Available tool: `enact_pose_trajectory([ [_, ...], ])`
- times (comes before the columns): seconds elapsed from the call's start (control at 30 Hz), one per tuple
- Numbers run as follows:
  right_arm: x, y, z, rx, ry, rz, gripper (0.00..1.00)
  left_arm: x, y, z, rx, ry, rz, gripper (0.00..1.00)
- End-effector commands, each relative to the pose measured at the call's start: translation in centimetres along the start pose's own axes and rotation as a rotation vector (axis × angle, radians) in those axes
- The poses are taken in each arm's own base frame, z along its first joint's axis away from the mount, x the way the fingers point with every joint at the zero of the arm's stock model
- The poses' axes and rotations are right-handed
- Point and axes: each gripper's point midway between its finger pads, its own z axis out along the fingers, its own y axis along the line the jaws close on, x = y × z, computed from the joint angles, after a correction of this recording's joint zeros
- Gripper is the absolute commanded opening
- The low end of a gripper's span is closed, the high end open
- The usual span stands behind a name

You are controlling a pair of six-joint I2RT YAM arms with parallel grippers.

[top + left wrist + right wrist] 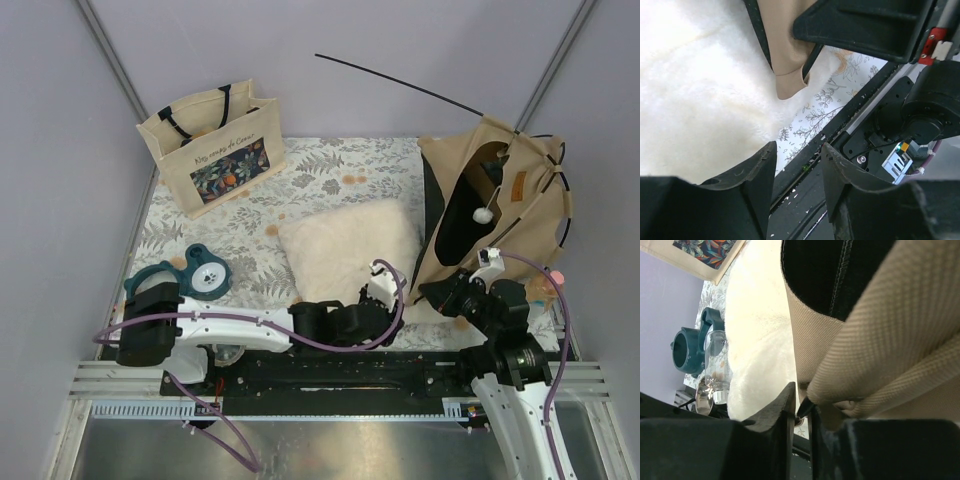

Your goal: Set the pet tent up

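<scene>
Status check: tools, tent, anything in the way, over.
Left tool open, empty. Right tool shut on pet tent hem. One pole sticking out. Pillow beside tent.

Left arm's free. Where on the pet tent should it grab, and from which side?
Probably the loose bottom corner flap of the pet tent, approached from the pillow side. It hangs as a thin, folded fabric edge directly ahead of the open left gripper, narrow enough to pinch. The right gripper grips the hem nearby.
</scene>
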Motion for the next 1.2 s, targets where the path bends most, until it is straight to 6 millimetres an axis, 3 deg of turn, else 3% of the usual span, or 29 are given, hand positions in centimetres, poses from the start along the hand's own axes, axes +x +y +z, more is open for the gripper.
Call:
enact_pose_trajectory([
  [0.0,-2.5,0.3,-0.1,0.04,-0.08,-0.006,0.27,-2.5,1.2,-1.6,-0.043,-0.086,-0.037,0.46],
  [0.2,-4.1,-0.4,-1.2,0.153,-0.124,0.061,0.51,-2.6,3.1,-2.3,-0.088,-0.105,-0.069,0.52],
  [0.37,-6.2,-0.9,-3.8,0.268,-0.221,0.103,0.75,-2.6,4.1,-2.7,-0.11,-0.112,-0.092,0.57],
  [0.47,-7.4,-1.4,-5.4,0.337,-0.288,0.123,0.84,-2.7,4.7,-2.9,-0.122,-0.121,-0.109,0.59],
  [0.63,-8.3,-3.2,-8.0,0.487,-0.35,0.135,0.87,-3.1,4.7,-3.1,-0.112,-0.133,-0.118,0.62],
  [0.8,-10.2,-2.2,-10.2,0.506,-0.424,0.103,0.87,-3.5,5.0,-3.3,-0.119,-0.142,-0.121,0.66],
  [0.97,-13.8,-1.0,-11.7,0.549,-0.492,0.031,0.87,-3.6,5.7,-3.8,-0.135,-0.15,-0.132,0.69],
  [1.17,-20.0,-0.4,-12.7,0.705,-0.596,-0.074,0.91,-3.8,6.5,-5.1,-0.141,-0.171,-0.149,0.72],
])
